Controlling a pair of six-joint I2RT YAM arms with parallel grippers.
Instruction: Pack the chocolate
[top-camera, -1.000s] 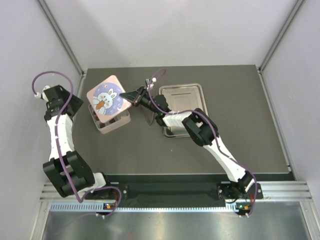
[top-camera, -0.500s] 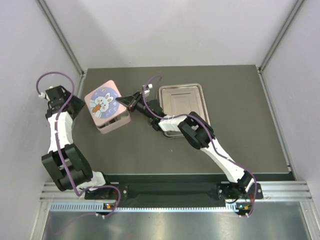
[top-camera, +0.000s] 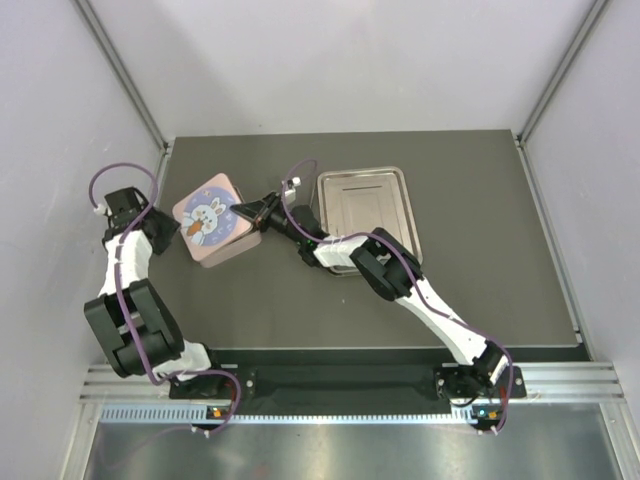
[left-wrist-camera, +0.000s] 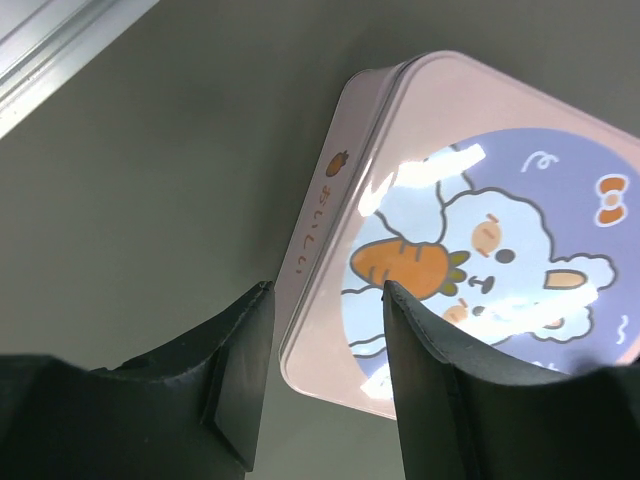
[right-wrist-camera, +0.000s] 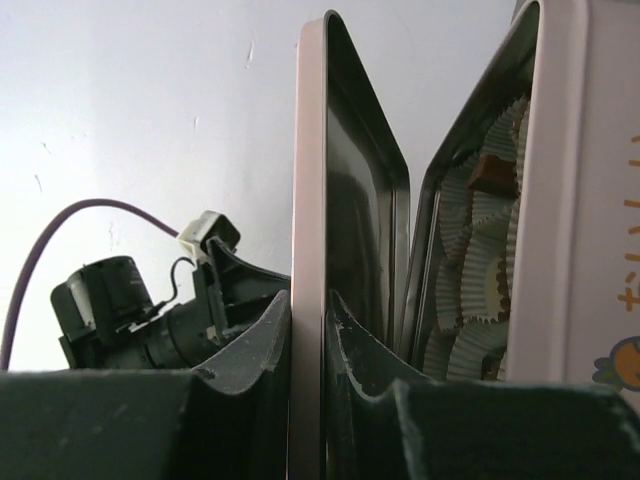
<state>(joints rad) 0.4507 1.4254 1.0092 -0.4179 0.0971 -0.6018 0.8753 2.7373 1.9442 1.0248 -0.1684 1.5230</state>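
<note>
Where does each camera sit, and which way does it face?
Top external: above and behind the robot, looking down on the table; left arm and right arm show.
Left wrist: on the left arm, looking past the left gripper at the rabbit lid.
Right wrist: on the right arm, looking along the right gripper, shut on that lid's rim.
All three share the lid.

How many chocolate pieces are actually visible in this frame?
1: a brown piece in a paper cup inside the pink tin, seen in the right wrist view. More may be hidden under the lid.
</note>
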